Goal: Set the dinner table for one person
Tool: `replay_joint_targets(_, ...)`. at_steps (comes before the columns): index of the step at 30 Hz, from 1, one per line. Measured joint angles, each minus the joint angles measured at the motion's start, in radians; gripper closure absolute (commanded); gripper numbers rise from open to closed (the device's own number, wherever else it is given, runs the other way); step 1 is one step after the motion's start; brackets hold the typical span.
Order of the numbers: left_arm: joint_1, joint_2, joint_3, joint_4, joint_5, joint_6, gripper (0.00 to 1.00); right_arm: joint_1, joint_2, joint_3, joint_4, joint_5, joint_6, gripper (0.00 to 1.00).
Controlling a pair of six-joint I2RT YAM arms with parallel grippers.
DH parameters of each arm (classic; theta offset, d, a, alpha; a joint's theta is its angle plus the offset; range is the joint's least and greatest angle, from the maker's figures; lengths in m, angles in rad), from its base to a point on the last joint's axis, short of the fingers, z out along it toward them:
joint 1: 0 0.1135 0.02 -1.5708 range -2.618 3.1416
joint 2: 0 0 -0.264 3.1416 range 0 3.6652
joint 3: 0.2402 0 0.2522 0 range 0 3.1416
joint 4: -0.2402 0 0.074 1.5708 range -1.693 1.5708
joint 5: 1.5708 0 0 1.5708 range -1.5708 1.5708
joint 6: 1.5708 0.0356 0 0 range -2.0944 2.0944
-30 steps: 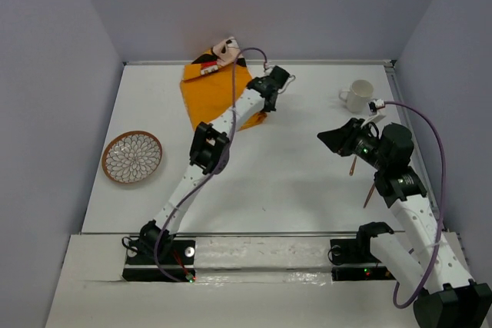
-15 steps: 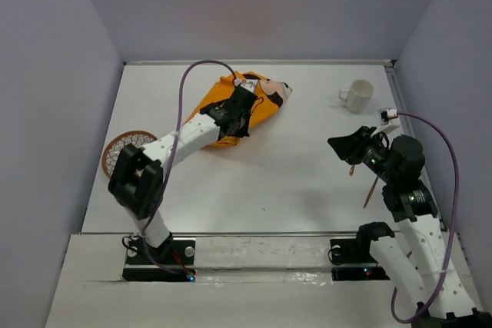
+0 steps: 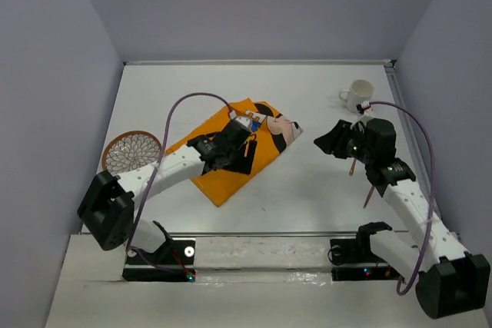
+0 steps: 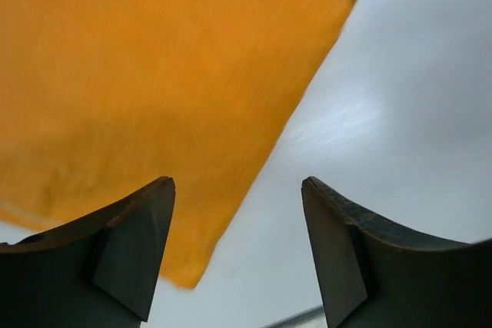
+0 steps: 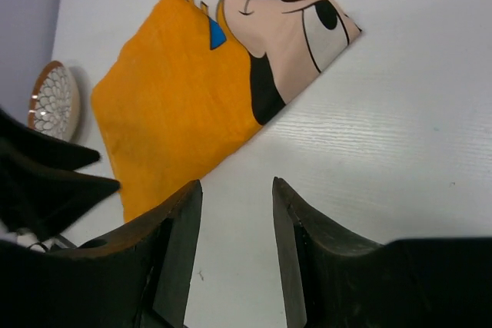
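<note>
Probably a robotics lab, bare grey walls (image 3: 254, 5), white dinner table (image 3: 323, 190), two bolted-down robot arms (image 3: 173, 168)

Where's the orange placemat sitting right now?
In the top view, the orange placemat lies on the dinner table, left of centre, beneath the left tool, with the patterned plate just to its left.

Orange placemat (image 5: 165, 101) on white table (image 5: 415, 144)
</note>
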Motion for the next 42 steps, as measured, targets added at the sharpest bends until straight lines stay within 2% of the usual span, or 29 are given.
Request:
replay_joint_targets(1,0.008,0.005,0.072,0.023,-0.008,0.001,0.25,0.002,0.054,0.005,0.019,0.006,0.0,0.57)
replay_joint_targets(4,0.031,0.072,0.283,0.092,-0.031,0.006,0.25,0.007,0.184,0.006,0.064,0.029,0.003,0.62)
replay_joint_targets(6,0.046,0.169,0.473,0.138,-0.054,0.012,0.24,0.008,0.234,0.006,0.081,0.048,0.004,0.66)
replay_joint_targets(11,0.096,0.578,0.87,0.196,-0.088,0.019,0.22,0.009,0.29,0.006,0.132,0.102,0.011,0.65)
replay_joint_targets(15,0.131,0.887,1.107,0.103,-0.11,0.019,0.21,0.009,0.354,0.02,0.18,0.134,0.012,0.62)
replay_joint_targets(18,0.148,1.066,1.254,0.011,-0.126,0.019,0.25,0.009,0.45,0.068,0.198,0.15,0.01,0.58)
replay_joint_targets(20,0.156,1.119,1.297,-0.038,-0.134,0.02,0.27,0.01,0.5,0.095,0.2,0.163,0.006,0.58)
replay_joint_targets(23,0.16,1.136,1.334,-0.076,-0.16,0.029,0.33,0.01,0.565,0.135,0.215,0.176,0.003,0.56)
replay_joint_targets(26,0.16,1.11,1.299,-0.058,-0.17,0.037,0.52,0.01,0.595,0.147,0.23,0.179,0.002,0.51)
replay_joint_targets(27,0.159,1.093,1.263,-0.044,-0.173,0.039,0.64,0.01,0.61,0.156,0.232,0.179,0.0,0.51)
replay_joint_targets(29,0.158,1.07,1.208,-0.04,-0.178,0.04,0.78,0.01,0.639,0.171,0.238,0.178,-0.001,0.49)
replay_joint_targets(30,0.157,1.064,1.188,-0.031,-0.182,0.045,0.93,0.01,0.666,0.187,0.241,0.177,-0.001,0.48)
replay_joint_targets(31,0.156,1.049,1.148,-0.008,-0.192,0.044,0.98,0.01,0.688,0.202,0.243,0.177,-0.001,0.46)
replay_joint_targets(36,0.156,0.961,0.998,0.06,-0.183,0.042,1.0,0.013,0.842,0.306,0.252,0.159,-0.013,0.38)
replay_joint_targets(42,0.156,0.847,0.854,0.134,-0.154,0.037,1.0,0.052,0.974,0.41,0.261,0.141,-0.026,0.37)
